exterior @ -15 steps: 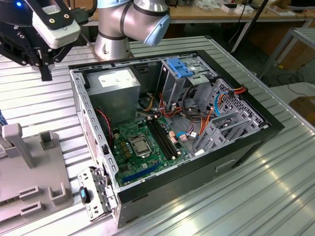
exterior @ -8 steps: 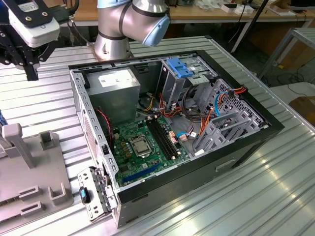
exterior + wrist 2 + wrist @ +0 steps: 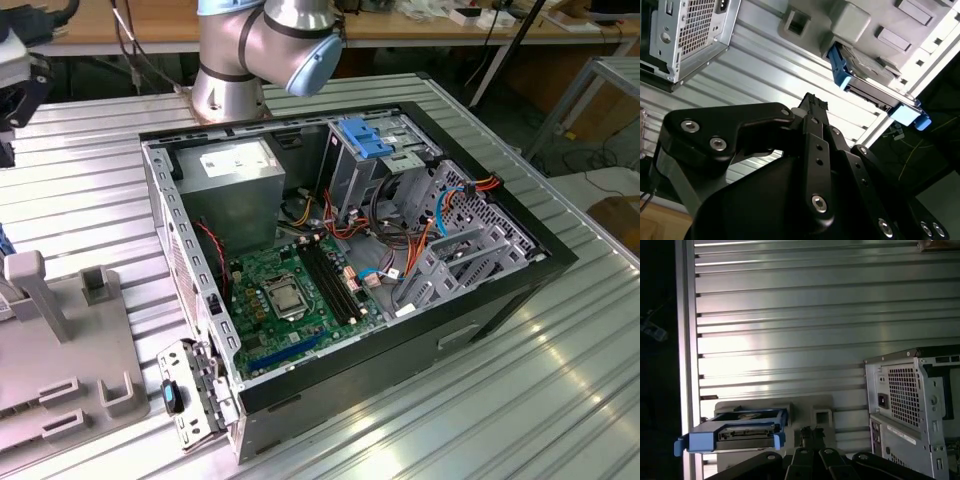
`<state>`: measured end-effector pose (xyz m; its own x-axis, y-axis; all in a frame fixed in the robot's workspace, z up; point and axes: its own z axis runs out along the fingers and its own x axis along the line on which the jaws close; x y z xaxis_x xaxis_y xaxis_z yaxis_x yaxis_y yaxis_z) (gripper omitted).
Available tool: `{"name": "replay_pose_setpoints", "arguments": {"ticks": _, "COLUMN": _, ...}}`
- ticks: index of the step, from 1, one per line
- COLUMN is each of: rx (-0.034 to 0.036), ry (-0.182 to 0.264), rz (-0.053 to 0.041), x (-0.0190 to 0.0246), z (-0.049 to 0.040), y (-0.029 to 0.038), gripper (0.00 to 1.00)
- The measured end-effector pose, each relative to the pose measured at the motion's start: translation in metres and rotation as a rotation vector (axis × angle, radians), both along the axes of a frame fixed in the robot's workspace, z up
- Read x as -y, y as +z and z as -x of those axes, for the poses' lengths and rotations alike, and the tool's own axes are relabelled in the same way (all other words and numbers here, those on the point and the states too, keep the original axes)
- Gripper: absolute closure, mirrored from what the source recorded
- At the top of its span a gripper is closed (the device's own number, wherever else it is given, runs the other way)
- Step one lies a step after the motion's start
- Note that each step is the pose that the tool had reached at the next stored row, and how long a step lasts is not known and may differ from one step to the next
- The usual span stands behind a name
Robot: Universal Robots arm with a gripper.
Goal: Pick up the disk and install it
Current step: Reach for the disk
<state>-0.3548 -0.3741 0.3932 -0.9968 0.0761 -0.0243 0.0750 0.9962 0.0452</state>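
Observation:
The disk [image 3: 740,432] is a dark flat drive in a bright blue carrier with blue end tabs. It lies in a grey fixture [image 3: 810,407] on the slatted metal table. The second wrist view shows the disk [image 3: 875,82] resting in the same grey fixture [image 3: 860,25]. My gripper [image 3: 810,432] hangs above the table beside the fixture, apart from the disk. Its black fingertips [image 3: 812,100] are shut together with nothing between them.
An open computer case [image 3: 350,250] stands in the middle of the table, with a motherboard [image 3: 290,295], cables and a pale blue bracket [image 3: 365,135] inside. The case's perforated rear [image 3: 910,405] is near the gripper. The arm's base [image 3: 250,60] rises behind the case. A grey fixture plate [image 3: 60,350] lies at the exterior view's left.

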Motion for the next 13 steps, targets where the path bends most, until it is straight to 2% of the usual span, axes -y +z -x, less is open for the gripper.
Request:
{"name": "replay_pose_setpoints", "arguments": {"ticks": 2, "rx": 0.0002, "ry": 0.000, "rz": -0.0001, "x": 0.0000, "z": 0.0120, "y": -0.0002, "gripper": 0.89}}
{"name": "replay_pose_setpoints", "arguments": {"ticks": 5, "rx": 0.0017, "ry": 0.001, "rz": -0.0001, "x": 0.0001, "z": 0.0222, "y": -0.0003, "gripper": 0.89}}
{"name": "replay_pose_setpoints", "arguments": {"ticks": 8, "rx": 0.0068, "ry": 0.004, "rz": -0.0002, "x": 0.0023, "z": 0.0269, "y": -0.0006, "gripper": 0.89}}
{"name": "replay_pose_setpoints", "arguments": {"ticks": 13, "rx": 0.0161, "ry": 0.010, "rz": -0.0055, "x": 0.0101, "z": 0.0327, "y": -0.0022, "gripper": 0.89}}
